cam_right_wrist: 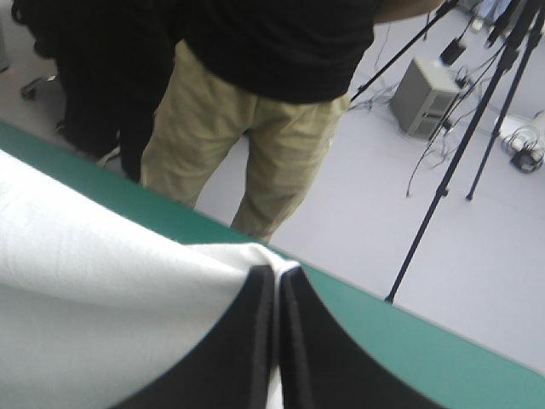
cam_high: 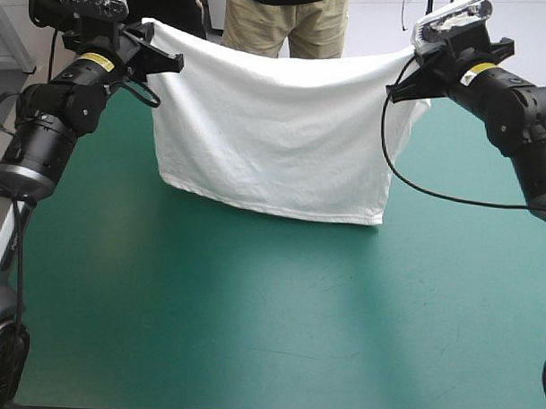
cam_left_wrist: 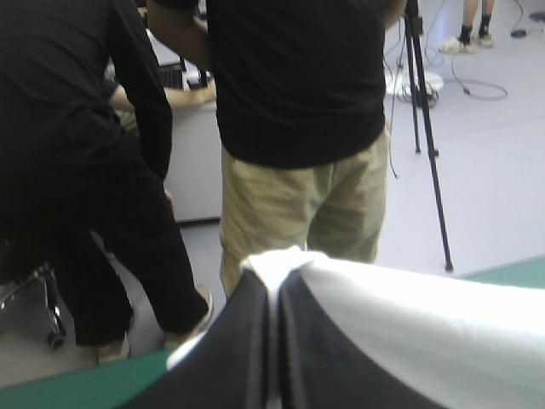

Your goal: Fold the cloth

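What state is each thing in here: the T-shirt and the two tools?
T-shirt: lifted, hanging spread as a sheet between both tools, upper edge sagging slightly; whether its lower edge touches the teal-green cover cannot be told.
Left tool: raised, shut on one upper corner of the T-shirt.
Right tool: raised, shut on the other upper corner.

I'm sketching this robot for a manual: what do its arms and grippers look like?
The left arm and right arm are black, built of rounded segments, each with a yellow band near the wrist; the left shows a silver ring lower down. The left gripper and right gripper each have two broad, black, fin-shaped fingers.
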